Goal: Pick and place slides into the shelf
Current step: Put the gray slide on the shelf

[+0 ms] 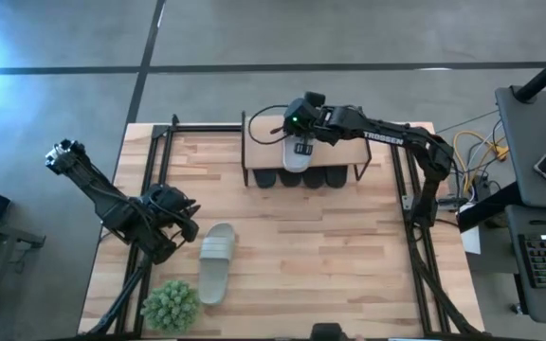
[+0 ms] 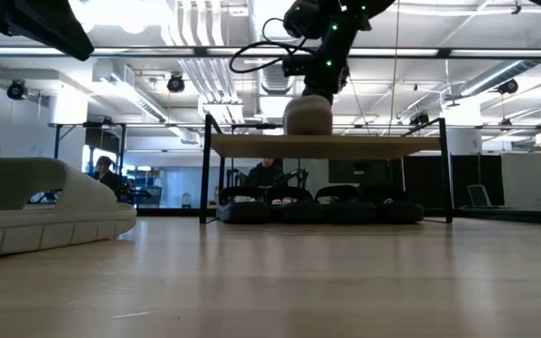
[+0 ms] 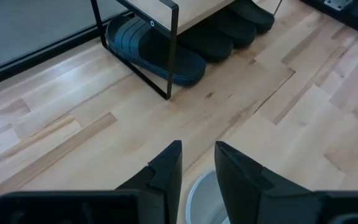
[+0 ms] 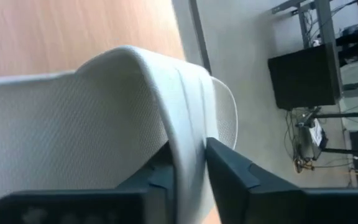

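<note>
Shelf (image 1: 265,150) is standing at the table's far middle. Black slides (image 1: 301,177) are sitting in a row under it on the tabletop, toes poking out the near side. One pale slide (image 1: 298,154) is lying on the plank top, and the right gripper (image 1: 301,144) is sitting over it, fingers narrow around its strap edge. Second pale slide (image 1: 216,262) is lying near-left, beside a small green plant (image 1: 171,306). Left gripper (image 1: 184,224) is hovering just left of it, fingers narrowly parted, gripping nothing.
</note>
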### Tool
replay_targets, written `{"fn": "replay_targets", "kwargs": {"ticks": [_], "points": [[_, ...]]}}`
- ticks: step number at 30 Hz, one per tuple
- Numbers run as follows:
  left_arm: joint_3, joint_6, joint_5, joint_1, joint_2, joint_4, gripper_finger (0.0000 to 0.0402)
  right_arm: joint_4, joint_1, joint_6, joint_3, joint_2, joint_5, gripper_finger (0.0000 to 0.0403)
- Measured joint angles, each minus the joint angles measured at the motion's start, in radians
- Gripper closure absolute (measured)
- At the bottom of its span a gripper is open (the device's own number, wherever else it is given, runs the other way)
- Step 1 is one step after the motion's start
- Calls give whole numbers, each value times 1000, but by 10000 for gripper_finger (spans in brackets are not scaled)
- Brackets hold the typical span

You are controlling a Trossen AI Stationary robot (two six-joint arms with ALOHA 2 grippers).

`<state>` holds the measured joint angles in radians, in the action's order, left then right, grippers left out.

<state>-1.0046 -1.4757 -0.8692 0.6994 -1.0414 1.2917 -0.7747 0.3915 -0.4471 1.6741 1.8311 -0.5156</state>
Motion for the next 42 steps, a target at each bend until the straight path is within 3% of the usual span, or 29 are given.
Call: {"fn": "replay_targets", "kwargs": {"ticks": [7, 12, 22, 31, 35, 42], "points": [[0, -6, 0, 0, -17, -14, 320, 6, -3, -22, -65, -9, -7, 252], [0, -6, 4, 0, -26, -37, 320, -9, -3, -20, -60, -24, -9, 225], [0, 7, 7, 0, -12, -38, 320, -21, -6, -10, 29, -100, -8, 215], [0, 275, 163, -16, -19, -38, 320, -222, -70, 123, 66, -129, 1, 215], [0, 309, 172, -28, -19, -44, 320, -308, -99, 213, 60, -133, 0, 215], [0, 315, 172, -45, -15, -46, 320, -277, -103, 259, 51, -129, -44, 215]]}}
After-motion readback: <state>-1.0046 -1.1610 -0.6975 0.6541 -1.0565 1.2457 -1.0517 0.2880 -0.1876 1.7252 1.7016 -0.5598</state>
